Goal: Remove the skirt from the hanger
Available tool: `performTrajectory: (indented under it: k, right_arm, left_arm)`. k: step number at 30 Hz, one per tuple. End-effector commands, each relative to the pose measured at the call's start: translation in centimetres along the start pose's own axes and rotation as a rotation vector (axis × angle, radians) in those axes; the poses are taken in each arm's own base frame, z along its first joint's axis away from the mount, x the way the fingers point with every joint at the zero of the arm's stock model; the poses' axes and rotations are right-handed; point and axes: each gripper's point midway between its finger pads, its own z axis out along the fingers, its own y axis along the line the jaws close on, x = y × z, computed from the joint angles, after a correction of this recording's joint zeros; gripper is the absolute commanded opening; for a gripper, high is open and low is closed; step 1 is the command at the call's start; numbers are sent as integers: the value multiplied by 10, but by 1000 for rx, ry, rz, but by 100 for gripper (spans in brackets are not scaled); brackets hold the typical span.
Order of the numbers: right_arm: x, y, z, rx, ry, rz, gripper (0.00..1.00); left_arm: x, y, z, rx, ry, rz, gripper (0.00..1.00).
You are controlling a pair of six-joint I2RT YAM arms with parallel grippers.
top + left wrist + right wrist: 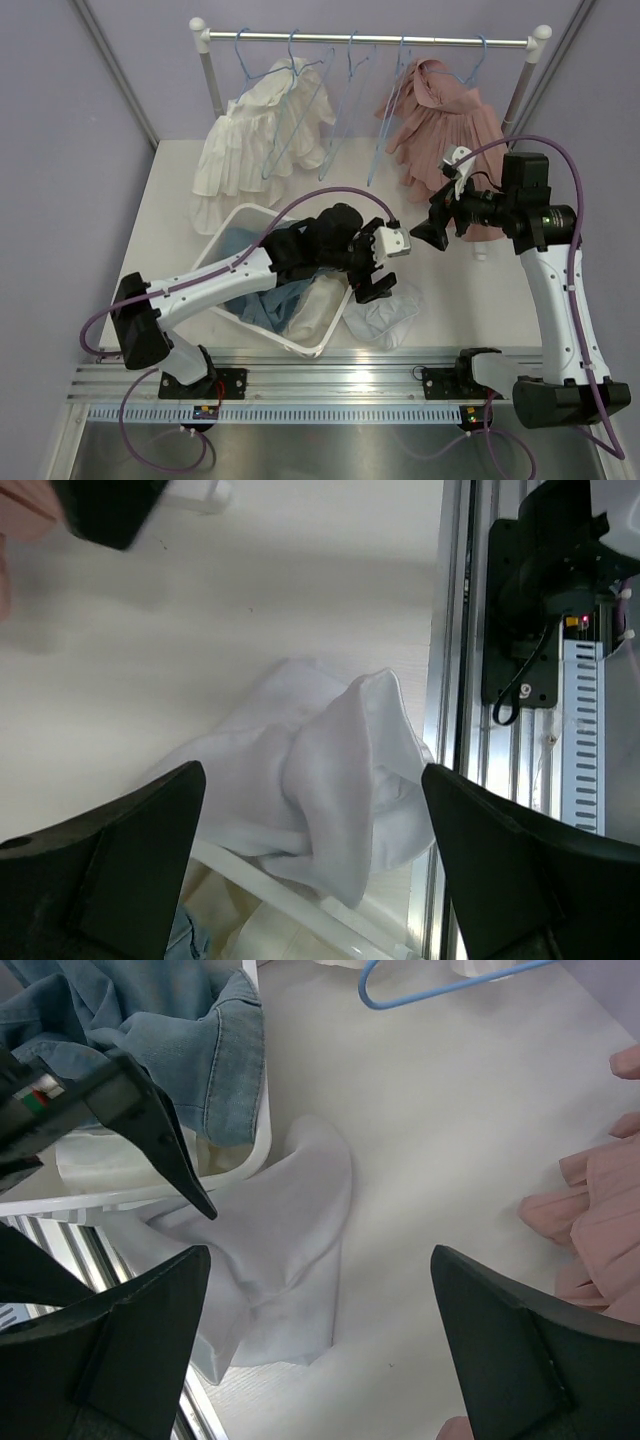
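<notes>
Skirt (385, 312) lies crumpled under the extended left end effector (372, 285), spread empty like the right end effector (425, 232).

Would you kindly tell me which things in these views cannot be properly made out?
- Top view: the left arm covers much of what lies in the bin.
- Top view: the right arm hides the lower hem of the pink skirt.
- Right wrist view: the frame's right edge cuts off the pink skirt.
</notes>
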Motion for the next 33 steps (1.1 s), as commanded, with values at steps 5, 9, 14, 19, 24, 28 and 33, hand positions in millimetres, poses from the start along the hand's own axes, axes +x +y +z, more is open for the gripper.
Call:
performTrajectory:
  k: [5, 9, 14, 19, 24, 28, 33]
  right_arm:
    - [-6, 13, -6, -28, -56, -9, 99]
    - [-8, 16, -8, -34, -65, -4, 100]
    - [-12, 20, -14, -29, -79, -6, 99]
    - [-19, 19, -26, 33, -91, -32, 99]
    - [-23, 14, -35, 93, -96, -44, 99]
    - [-26, 11, -39, 127, -104, -51, 99]
    - [-25, 6, -37, 142, -102, -40, 99]
  left_arm:
    - [41, -2, 14, -26, 207, 75, 84]
    - [57, 16, 20, -149, 312, 108, 64]
    - [42, 29, 24, -240, 298, 109, 17]
    - [-55, 25, -11, -281, -21, 50, 0]
    - [-114, 32, -69, -361, -235, -20, 0]
    - [-155, 39, -153, -470, -421, -60, 0]
    - [-185, 59, -262, -733, -602, -107, 0]
